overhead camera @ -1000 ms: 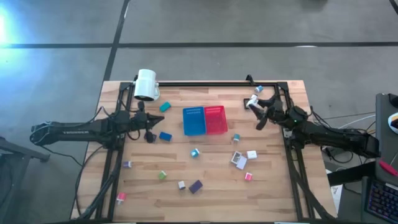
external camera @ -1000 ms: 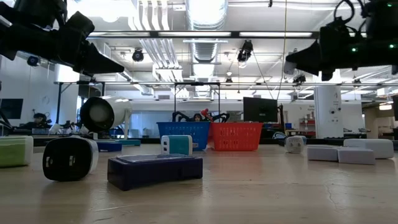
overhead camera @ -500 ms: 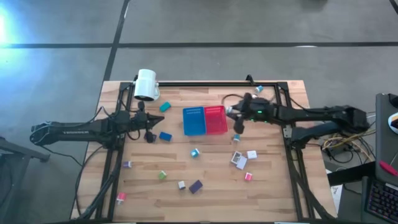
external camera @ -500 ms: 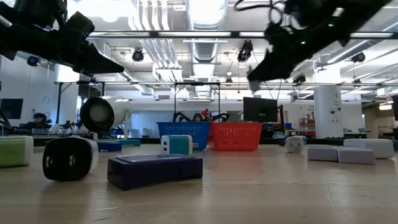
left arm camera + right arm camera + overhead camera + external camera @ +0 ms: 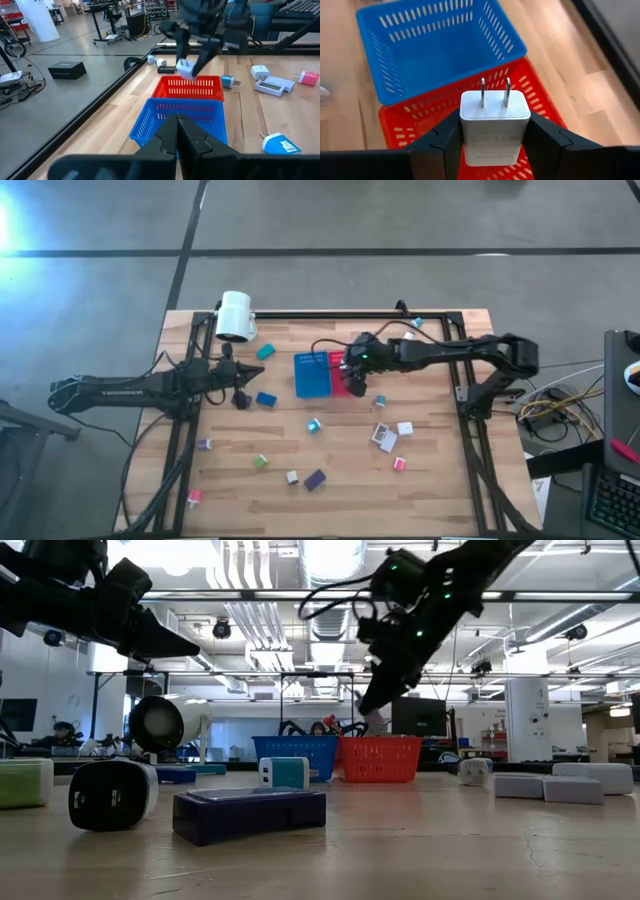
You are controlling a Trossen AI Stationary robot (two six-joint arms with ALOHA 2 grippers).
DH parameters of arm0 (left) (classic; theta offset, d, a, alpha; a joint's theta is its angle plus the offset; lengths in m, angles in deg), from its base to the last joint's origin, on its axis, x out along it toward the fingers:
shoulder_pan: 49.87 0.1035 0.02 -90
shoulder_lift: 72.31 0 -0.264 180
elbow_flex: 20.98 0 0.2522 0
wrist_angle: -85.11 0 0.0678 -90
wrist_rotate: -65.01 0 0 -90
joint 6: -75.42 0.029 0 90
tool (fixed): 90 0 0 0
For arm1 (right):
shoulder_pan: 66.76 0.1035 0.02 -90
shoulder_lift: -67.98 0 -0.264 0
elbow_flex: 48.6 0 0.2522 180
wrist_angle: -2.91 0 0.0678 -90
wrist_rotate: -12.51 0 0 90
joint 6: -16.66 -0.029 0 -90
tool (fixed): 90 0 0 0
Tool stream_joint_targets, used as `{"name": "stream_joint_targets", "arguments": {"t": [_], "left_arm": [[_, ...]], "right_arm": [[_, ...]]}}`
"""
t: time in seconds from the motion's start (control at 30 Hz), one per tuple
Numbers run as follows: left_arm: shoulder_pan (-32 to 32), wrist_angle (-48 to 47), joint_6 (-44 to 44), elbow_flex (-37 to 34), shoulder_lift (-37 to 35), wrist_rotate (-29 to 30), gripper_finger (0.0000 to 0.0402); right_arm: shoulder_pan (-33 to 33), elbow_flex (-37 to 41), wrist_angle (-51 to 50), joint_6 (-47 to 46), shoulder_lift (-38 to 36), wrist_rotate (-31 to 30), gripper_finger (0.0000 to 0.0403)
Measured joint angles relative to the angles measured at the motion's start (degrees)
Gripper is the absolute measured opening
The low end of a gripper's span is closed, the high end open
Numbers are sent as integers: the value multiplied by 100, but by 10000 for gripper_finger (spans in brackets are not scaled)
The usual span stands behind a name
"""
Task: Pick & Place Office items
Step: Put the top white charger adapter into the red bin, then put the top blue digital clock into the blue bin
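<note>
My right gripper (image 5: 494,122) hangs over the red bin (image 5: 420,127), shut on a white plug adapter (image 5: 494,131) whose two prongs point away from the wrist. The high view places this gripper (image 5: 352,372) above the red bin (image 5: 347,362), beside the blue bin (image 5: 312,375). My left gripper (image 5: 177,136) is shut and holds nothing. It hovers left of the blue bin (image 5: 185,117), near a blue block (image 5: 266,399). Small office items lie flat on the wood, among them a teal cube (image 5: 313,426), a purple block (image 5: 315,479) and a pink piece (image 5: 399,464). My right gripper pinches the white plug adapter by its two opposite side faces (image 5: 465,131), one finger (image 5: 442,142) on each side. The adapter is lifted clear above the red bin. In the low view the fingers slant downward with the adapter (image 5: 374,723) at their ends.
A large white mug lies at the far left corner. A black frame rail (image 5: 330,313) runs along the far edge. More small pieces (image 5: 384,437) sit right of centre and toward the near edge (image 5: 261,463). The low view has a dark block (image 5: 248,813) up close.
My right arm has swept from the table's far right corner toward the left, carrying the white adapter, and now stands over the red bin with its fingers tipped downward. The left arm has kept still.
</note>
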Motion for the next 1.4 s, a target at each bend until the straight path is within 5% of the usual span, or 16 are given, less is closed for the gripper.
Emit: {"name": "stream_joint_targets", "arguments": {"t": [0.47,1.4], "left_arm": [[0,151,-280,0,-7,-59,5],[-2,245,-204,0,-11,-216,5]], "right_arm": [[0,-1181,-1341,92,1471,187,162],[0,-1264,-1457,-2,1415,320,218]]}}
